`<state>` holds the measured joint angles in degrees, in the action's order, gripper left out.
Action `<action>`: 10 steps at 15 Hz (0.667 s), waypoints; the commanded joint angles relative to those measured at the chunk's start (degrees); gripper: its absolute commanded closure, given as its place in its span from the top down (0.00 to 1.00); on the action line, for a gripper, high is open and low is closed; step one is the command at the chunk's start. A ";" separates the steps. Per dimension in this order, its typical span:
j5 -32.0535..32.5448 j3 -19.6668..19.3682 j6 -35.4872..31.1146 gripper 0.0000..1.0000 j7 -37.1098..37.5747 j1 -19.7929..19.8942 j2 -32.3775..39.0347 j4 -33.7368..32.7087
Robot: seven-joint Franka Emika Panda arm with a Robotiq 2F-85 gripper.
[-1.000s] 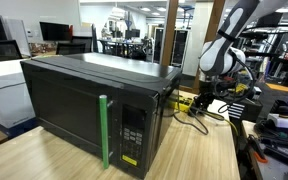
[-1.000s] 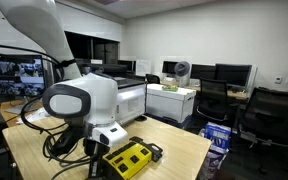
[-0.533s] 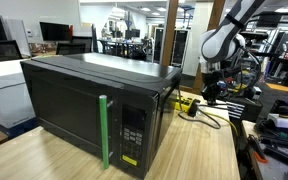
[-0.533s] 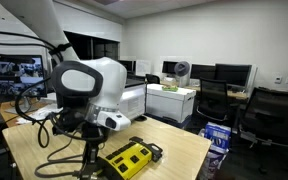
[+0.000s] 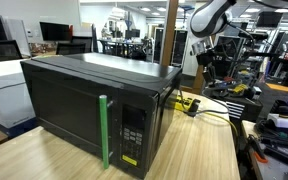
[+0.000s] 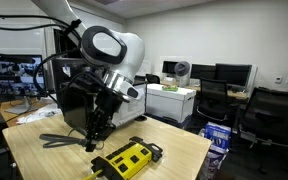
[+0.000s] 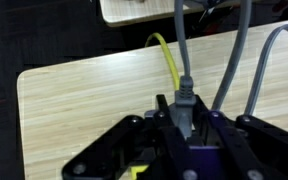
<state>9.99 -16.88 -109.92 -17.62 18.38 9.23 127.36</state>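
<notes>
My gripper (image 7: 186,122) is shut on a grey plug (image 7: 185,98), whose grey cable (image 7: 177,35) runs away from it across the view. In an exterior view the gripper (image 6: 95,138) hangs above the wooden table (image 6: 174,155), just beyond the yellow power strip (image 6: 124,160), and the cable (image 6: 59,140) trails off to the side. In an exterior view the gripper (image 5: 207,66) is raised behind the black microwave (image 5: 84,100), above the power strip (image 5: 189,103). The strip's yellow cord (image 7: 167,62) lies on the table (image 7: 84,100) below the plug.
The microwave has a green strip (image 5: 105,130) on its door handle. A white box (image 6: 171,100) and office chairs (image 6: 269,120) stand past the table's edge. Loose cables (image 5: 219,110) lie beside the power strip. Clutter (image 5: 279,125) fills the side bench.
The arm has lifted, carrying the grey plug up and away from the yellow power strip. The jaws stayed shut.
</notes>
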 commanded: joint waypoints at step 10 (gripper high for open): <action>6.59 4.14 22.57 0.07 -20.76 3.96 28.49 -34.81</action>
<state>14.14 -14.39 -93.59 -32.87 20.11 30.76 102.16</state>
